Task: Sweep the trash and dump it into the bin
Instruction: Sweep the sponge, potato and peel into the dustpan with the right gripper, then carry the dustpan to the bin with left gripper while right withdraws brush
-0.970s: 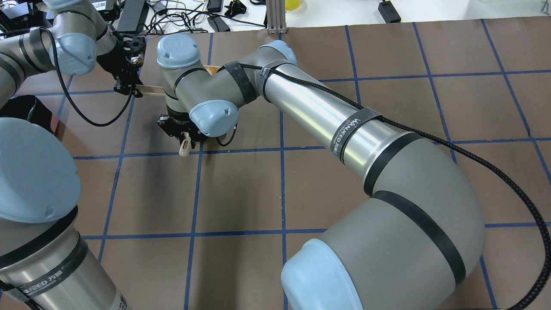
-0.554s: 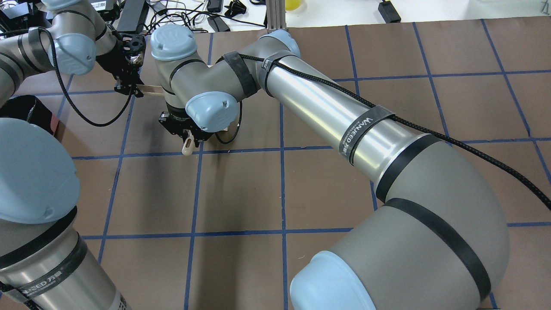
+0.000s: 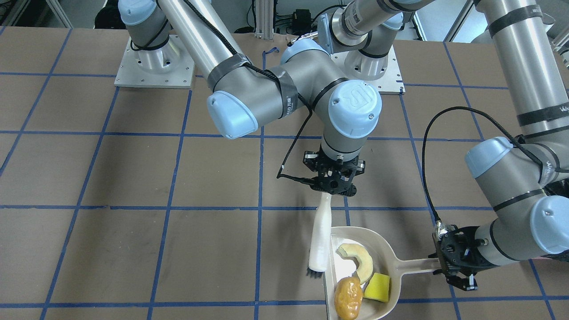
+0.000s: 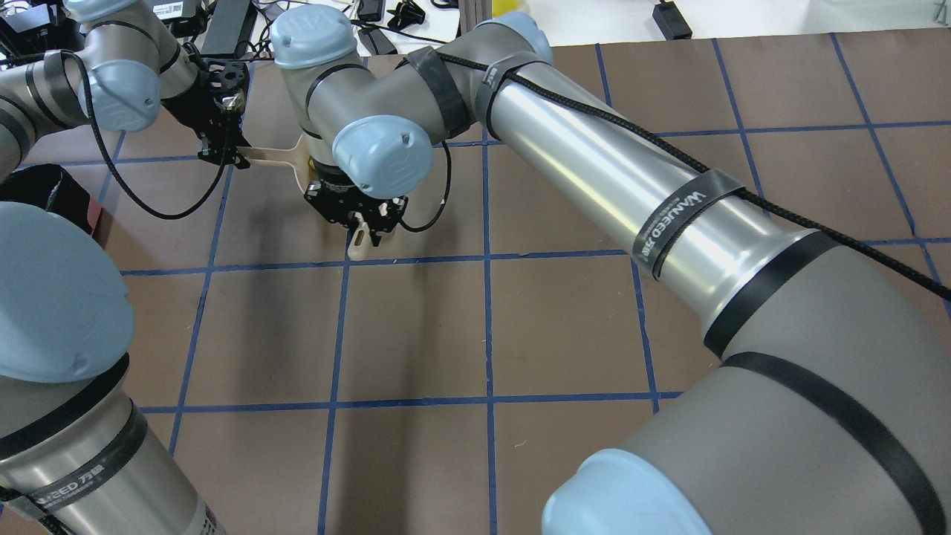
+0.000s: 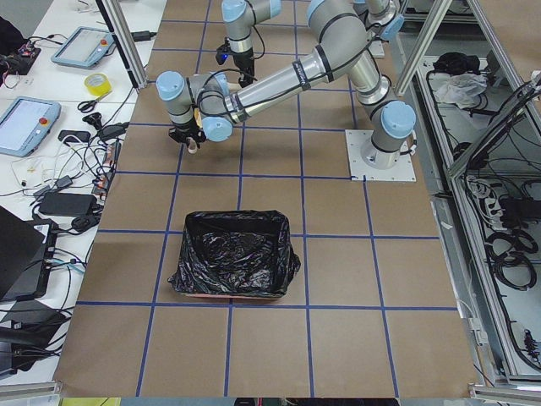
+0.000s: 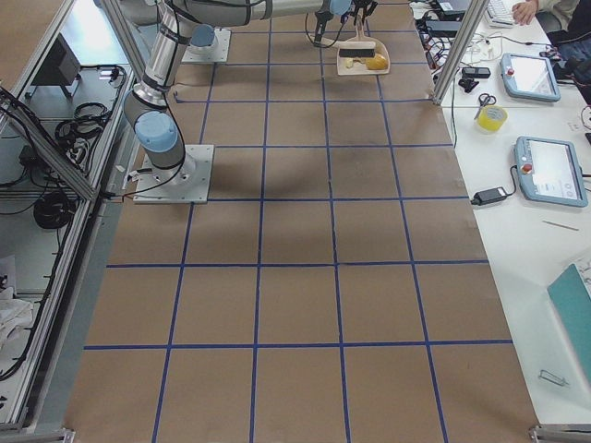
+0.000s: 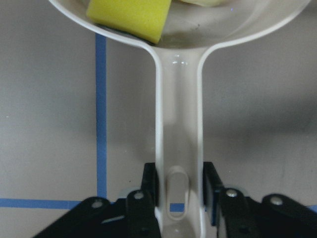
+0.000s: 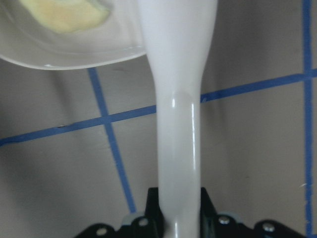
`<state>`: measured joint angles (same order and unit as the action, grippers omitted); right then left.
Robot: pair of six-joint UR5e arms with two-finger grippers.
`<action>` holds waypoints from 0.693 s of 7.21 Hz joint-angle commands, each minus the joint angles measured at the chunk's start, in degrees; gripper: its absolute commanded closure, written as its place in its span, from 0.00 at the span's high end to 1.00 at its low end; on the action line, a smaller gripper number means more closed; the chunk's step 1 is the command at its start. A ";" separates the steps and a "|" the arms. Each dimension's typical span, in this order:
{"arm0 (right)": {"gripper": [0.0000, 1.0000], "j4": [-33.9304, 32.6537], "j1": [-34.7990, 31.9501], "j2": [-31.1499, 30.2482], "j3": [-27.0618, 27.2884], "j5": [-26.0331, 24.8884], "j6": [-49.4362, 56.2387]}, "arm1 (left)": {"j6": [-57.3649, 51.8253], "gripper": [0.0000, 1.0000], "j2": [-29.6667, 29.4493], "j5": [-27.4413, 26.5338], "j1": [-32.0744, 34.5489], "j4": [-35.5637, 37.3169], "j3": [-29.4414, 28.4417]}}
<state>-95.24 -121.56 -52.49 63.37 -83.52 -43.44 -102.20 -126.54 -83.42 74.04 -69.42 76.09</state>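
Note:
All three pieces of trash lie in the beige dustpan (image 3: 355, 235): a pale crescent slice (image 3: 359, 260), a yellow wedge (image 3: 378, 287) and a tan-brown lump (image 3: 348, 298). My left gripper (image 3: 453, 263) is shut on the dustpan's handle (image 7: 178, 124), with the wedge (image 7: 130, 17) just beyond. My right gripper (image 3: 332, 186) is shut on a white brush (image 3: 321, 235), whose dark bristles (image 3: 315, 272) stand at the pan's open side. The brush handle (image 8: 178, 124) runs up the middle of the right wrist view. The bin (image 5: 232, 254), pink with a black bag, stands apart from the pan.
The brown table has a blue tape grid (image 4: 338, 334). Cables, tablets and tape rolls lie on the white bench (image 5: 59, 127) past the table's far edge. A corner of the bin (image 4: 44, 189) shows at the overhead view's left edge. A person's arm (image 6: 540, 11) shows at the bench.
My right arm has swung rightward in the overhead view, carrying the brush with it. The left gripper and the dustpan handle have stayed put.

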 commanded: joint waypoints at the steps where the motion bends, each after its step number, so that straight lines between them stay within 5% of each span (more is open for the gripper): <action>1: 0.00 3.13 6.31 -6.28 6.90 -2.53 7.89 | -0.72 0.00 0.06 3.60 -3.09 -0.54 0.12; 5: 0.00 3.38 24.92 -20.87 20.46 -3.84 29.51 | -6.59 0.00 3.83 5.63 -9.94 -8.17 -1.20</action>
<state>-92.43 -102.92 -69.20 80.93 -87.11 -19.85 -106.29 -124.16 -78.11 66.44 -75.13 75.09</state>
